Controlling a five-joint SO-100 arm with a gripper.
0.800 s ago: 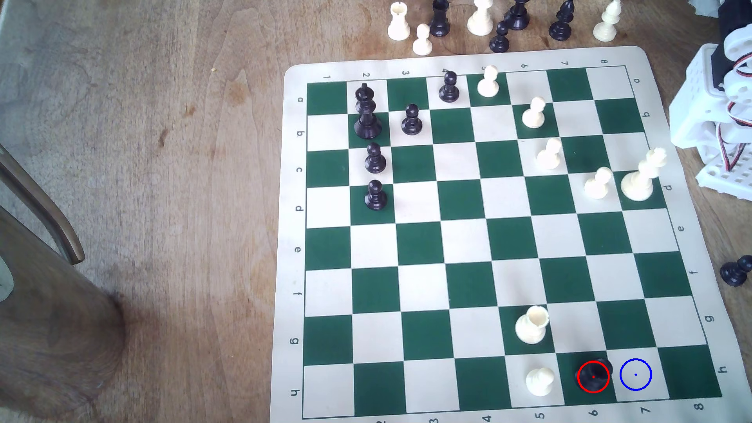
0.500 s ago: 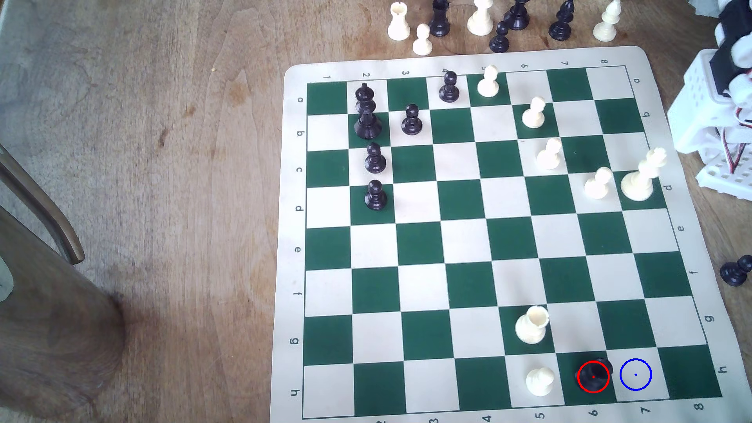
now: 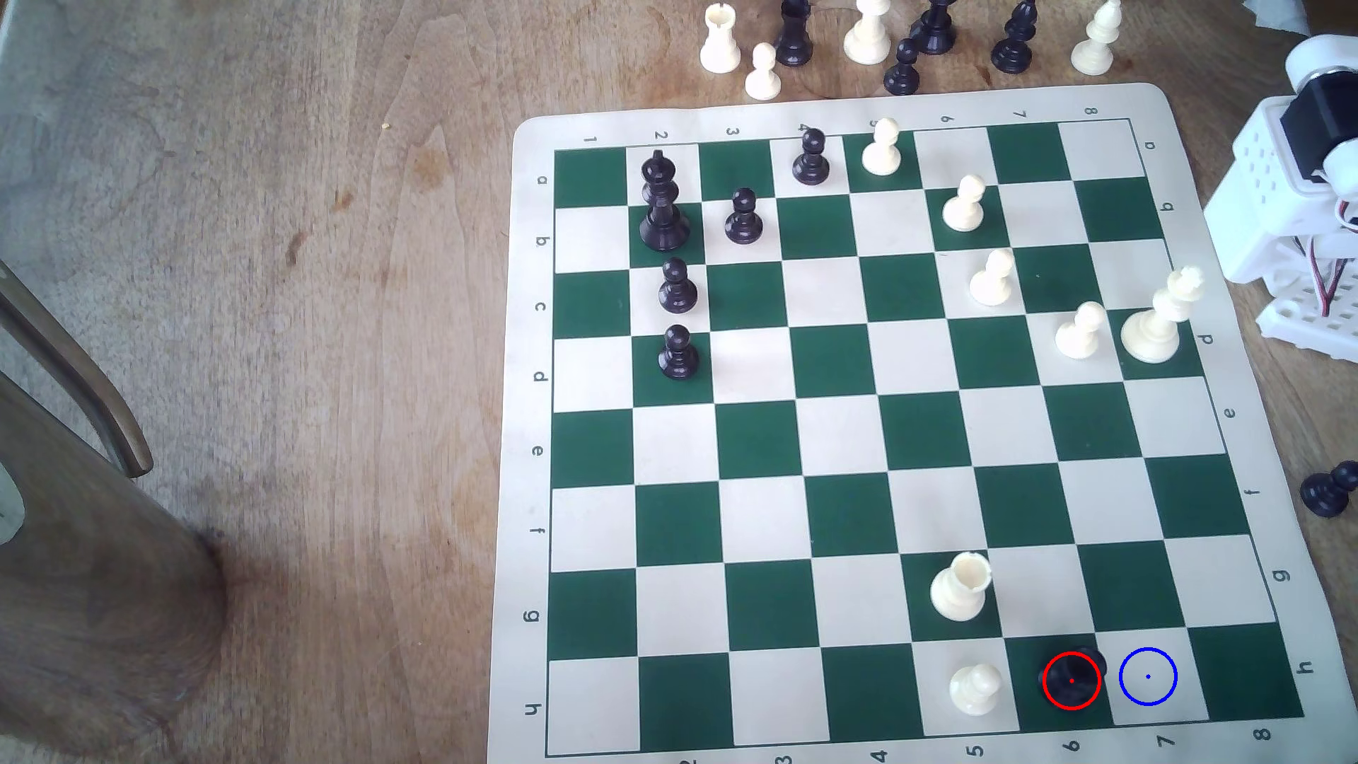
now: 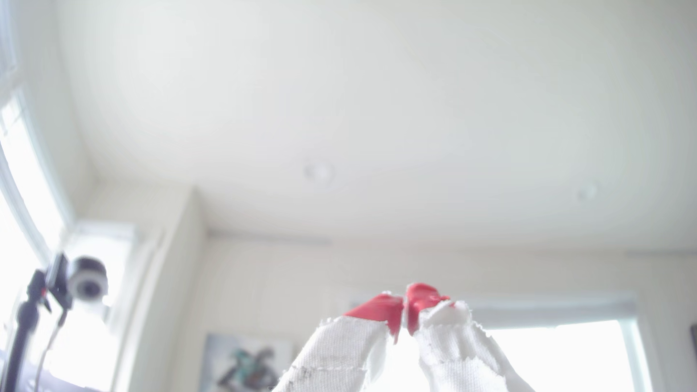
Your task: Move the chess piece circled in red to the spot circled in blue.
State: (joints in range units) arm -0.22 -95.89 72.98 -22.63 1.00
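Pointing up at a white ceiling in the wrist view, the gripper (image 4: pixel 405 313) has its red fingertips (image 4: pixel 381 307) pressed together, with only a hairline between them and nothing held; white tape wraps both fingers below the red. Beside it in that view a webcam (image 4: pixel 87 280) sits on a dark stand against a bright window. In the exterior view, the wooden table (image 3: pixel 294 294) carries the green-and-cream board (image 3: pixel 893 433), and the arm's white body (image 3: pixel 1293 220) stands off the board at the exterior view's right edge, well apart from the task's things. The tall black king (image 3: pixel 661 202) stands near the board's far left corner in that view, with black pawns close by, and a white king (image 3: pixel 1161 316) stands near the right edge with white pawns trailing away from it. A row of captured pieces (image 3: pixel 904 44) sits beyond the board's far edge. A white rook (image 3: pixel 960 586) stands in the near rows, a white pawn (image 3: pixel 975 688) just nearer than it. The chess piece (image 3: pixel 1072 679), short and glossy black, stands upright on a green square in the nearest row, ringed in red. The spot (image 3: pixel 1148 676) is the cream square immediately to its right in the exterior view, ringed in blue and unoccupied.
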